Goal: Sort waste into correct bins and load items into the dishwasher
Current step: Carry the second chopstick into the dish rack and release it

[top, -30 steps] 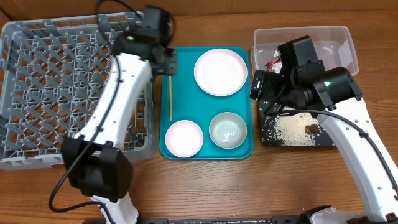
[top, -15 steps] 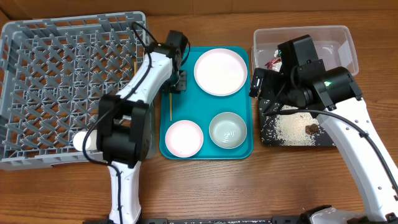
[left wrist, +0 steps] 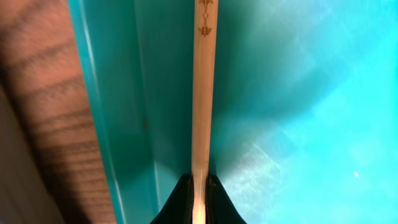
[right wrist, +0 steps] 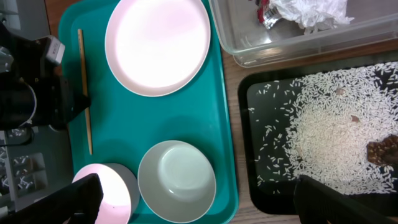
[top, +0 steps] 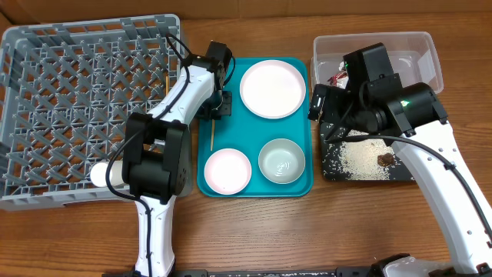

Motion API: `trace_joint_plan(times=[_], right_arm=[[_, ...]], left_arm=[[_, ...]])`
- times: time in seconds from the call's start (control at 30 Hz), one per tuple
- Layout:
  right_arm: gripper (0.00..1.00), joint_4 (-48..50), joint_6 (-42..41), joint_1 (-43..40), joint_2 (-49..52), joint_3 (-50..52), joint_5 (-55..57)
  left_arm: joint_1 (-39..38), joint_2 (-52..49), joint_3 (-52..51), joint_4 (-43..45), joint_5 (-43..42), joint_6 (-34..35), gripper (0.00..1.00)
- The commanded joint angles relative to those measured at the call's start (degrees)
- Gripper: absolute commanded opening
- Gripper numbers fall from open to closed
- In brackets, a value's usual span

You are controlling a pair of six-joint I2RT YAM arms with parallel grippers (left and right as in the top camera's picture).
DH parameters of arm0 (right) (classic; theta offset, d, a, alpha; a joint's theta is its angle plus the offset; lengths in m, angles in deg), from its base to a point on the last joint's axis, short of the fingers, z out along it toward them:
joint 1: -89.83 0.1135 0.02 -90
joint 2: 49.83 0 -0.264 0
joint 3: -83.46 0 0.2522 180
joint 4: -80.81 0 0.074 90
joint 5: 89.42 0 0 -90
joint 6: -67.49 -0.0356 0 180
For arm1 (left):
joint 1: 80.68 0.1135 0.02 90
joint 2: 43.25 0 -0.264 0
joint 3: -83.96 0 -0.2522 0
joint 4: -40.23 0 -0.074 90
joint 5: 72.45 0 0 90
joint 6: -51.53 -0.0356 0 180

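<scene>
My left gripper (top: 219, 104) is down on the teal tray (top: 254, 185), shut on a thin wooden chopstick (left wrist: 202, 93) that lies along the tray's left side (top: 211, 132). In the left wrist view both fingertips press the stick's sides (left wrist: 200, 199). The pale plate (top: 273, 88), pink bowl (top: 227, 170) and grey-green bowl (top: 281, 160) sit on that tray. My right gripper (right wrist: 199, 205) hangs open, high over the tray's right edge, holding nothing. The clear bin (right wrist: 298, 43) holds the red scrap (right wrist: 264, 12) and white tissue (right wrist: 308, 11). A white cup (top: 100, 175) lies in the grey rack (top: 77, 100).
A black tray (top: 361, 158) with scattered white rice and a brown lump (top: 384, 159) lies right of the teal tray, under my right arm. A thin wooden stick (top: 166, 83) shows inside the rack by its right wall. My left arm crosses the rack's right wall.
My left arm came almost straight down onto the tray's left side and its jaws closed on the chopstick. The right arm stayed still.
</scene>
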Motion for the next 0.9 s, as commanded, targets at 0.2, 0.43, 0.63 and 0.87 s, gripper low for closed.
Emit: trace_joint_plan(times=[0.2, 0.43, 0.63, 0.87], right_arm=[[1.00, 0.15, -0.26, -0.09, -0.46, -0.48, 0.37], [1.00, 0.13, -0.26, -0.09, -0.46, -0.48, 0.35], [1.00, 0.17, -0.26, -0.09, -0.46, -0.48, 0.35], [1.00, 0.20, -0.26, -0.09, -0.46, -0.48, 0.37]], left_arm=[[0.17, 12.15, 8.04, -5.62, 3.87, 0.61, 0.04], [1.77, 21.46, 9.09, -13.09, 13.53, 0.59, 0.04], [7.32, 20.63, 6.49, -12.74, 11.87, 0.57, 0.04], [11.02, 17.49, -0.83, -6.40, 10.95, -2.78, 0.04]])
